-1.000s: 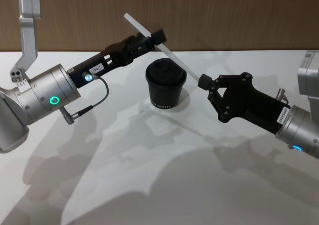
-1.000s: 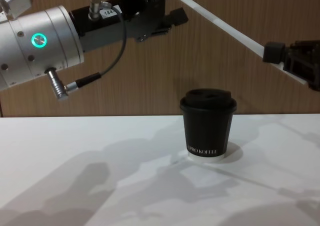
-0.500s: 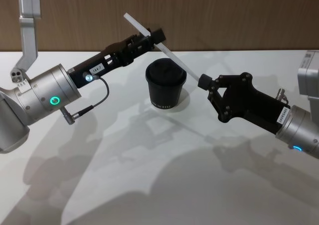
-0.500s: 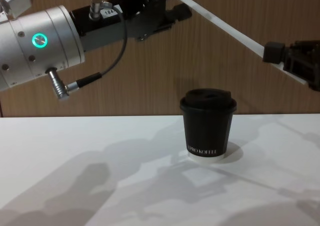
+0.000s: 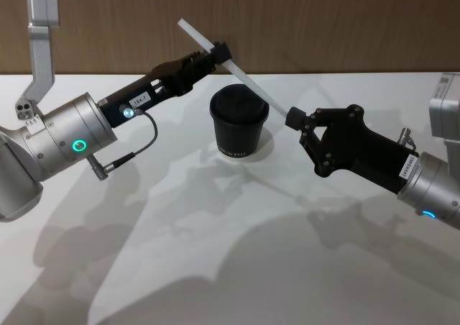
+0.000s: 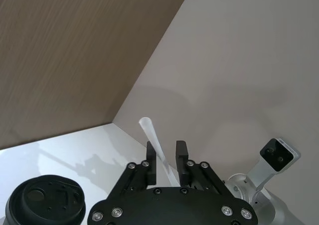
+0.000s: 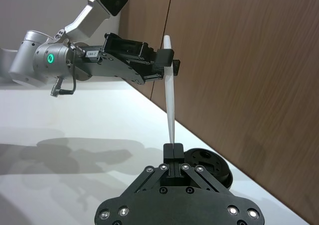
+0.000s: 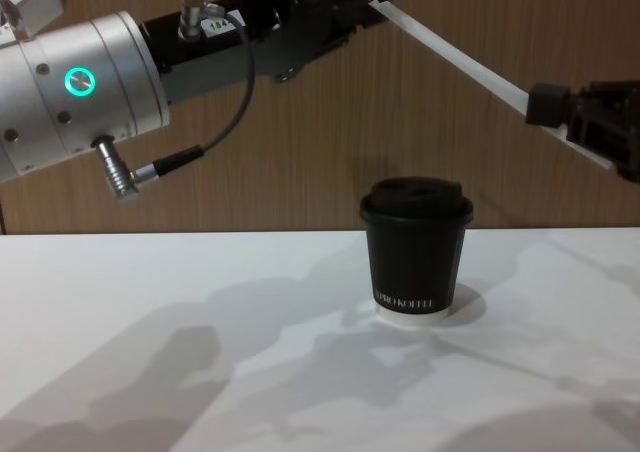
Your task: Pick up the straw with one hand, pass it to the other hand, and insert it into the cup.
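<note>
The right hand (image 5: 293,116) is pinching the straw's (image 5: 251,84) end; the left hand (image 5: 221,52) is straddling it, slightly open. It is looking light and crushable — best held gently.

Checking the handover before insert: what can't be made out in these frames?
Straw lower end: head view, hidden inside the right hand; chest view, lost behind that hand at the right edge.
Straw near its top: head view, covered where the left hand crosses it.
Cup lid opening: head view, black on black; chest view, side-on.
</note>
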